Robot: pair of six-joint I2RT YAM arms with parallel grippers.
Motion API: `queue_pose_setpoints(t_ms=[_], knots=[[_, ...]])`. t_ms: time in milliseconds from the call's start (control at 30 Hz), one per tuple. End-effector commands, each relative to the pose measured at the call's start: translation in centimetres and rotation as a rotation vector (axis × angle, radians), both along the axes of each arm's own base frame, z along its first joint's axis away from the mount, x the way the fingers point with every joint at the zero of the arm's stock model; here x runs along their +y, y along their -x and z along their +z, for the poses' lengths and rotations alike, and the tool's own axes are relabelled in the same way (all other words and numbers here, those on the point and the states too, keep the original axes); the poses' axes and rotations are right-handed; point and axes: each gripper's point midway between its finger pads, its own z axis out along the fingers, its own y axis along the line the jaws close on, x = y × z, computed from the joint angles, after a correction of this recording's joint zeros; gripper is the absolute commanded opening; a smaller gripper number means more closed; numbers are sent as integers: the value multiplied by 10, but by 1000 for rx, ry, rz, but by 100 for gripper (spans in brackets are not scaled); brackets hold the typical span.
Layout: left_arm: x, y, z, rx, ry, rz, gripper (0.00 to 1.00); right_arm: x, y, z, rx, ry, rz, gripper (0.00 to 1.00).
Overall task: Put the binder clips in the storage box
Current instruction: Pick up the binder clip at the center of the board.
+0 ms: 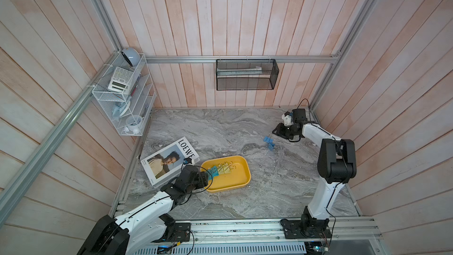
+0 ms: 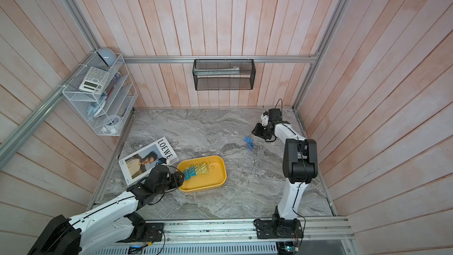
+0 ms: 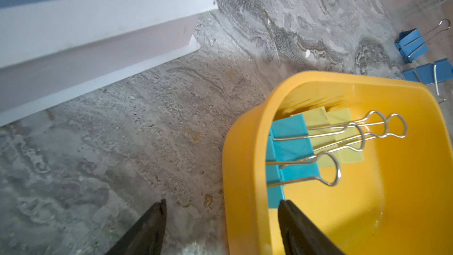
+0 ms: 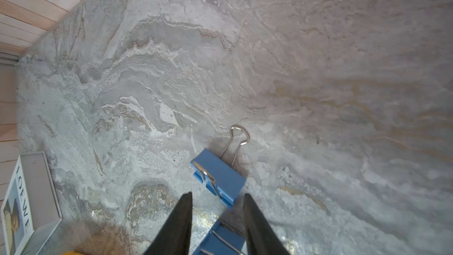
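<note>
In a top view, a LOEWE book (image 1: 169, 161) lies just beside the storage box (image 1: 236, 180). Four binder clips (image 1: 219, 170) lie inside, and two blue clips (image 1: 269, 142) lie on the tabletop (image 1: 220, 131) near the right tool (image 1: 275, 131). Left wrist view: the left tool (image 3: 221, 203), spread and empty, straddles the box rim. Right wrist view: the right tool's prongs stand apart, grasping nothing, a blue clip showing between them.
</note>
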Motion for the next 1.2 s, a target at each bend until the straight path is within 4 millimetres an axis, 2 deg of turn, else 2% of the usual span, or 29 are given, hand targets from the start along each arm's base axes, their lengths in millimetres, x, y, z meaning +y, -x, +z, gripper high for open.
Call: queue_pose_setpoints(t_ms=[0,233,333,600,767,900,1033,1100,1167], knots=[[0,-2,0,-12,-6,-7,78,15,-11,4,-41,-67,63,39],[1,-2,0,-9,-7,-4,78,23,-21,-11,-18,-123,90,39],[1,-2,1,-11,-8,-4,79,25,-21,-15,-12,-152,90,36],[1,-2,1,-11,-9,-2,79,27,-10,-26,20,-176,92,17],[0,-3,1,-13,-7,-5,79,25,-4,-34,59,-174,84,13],[0,-2,1,-14,-4,-9,79,24,-2,-38,83,-171,71,0],[0,-2,1,-14,-4,-8,79,23,0,-32,70,-164,64,1],[0,-2,1,-14,-3,-10,79,22,1,-28,63,-147,68,21],[0,-2,2,-16,-1,-10,79,21,3,-24,57,-141,76,33]])
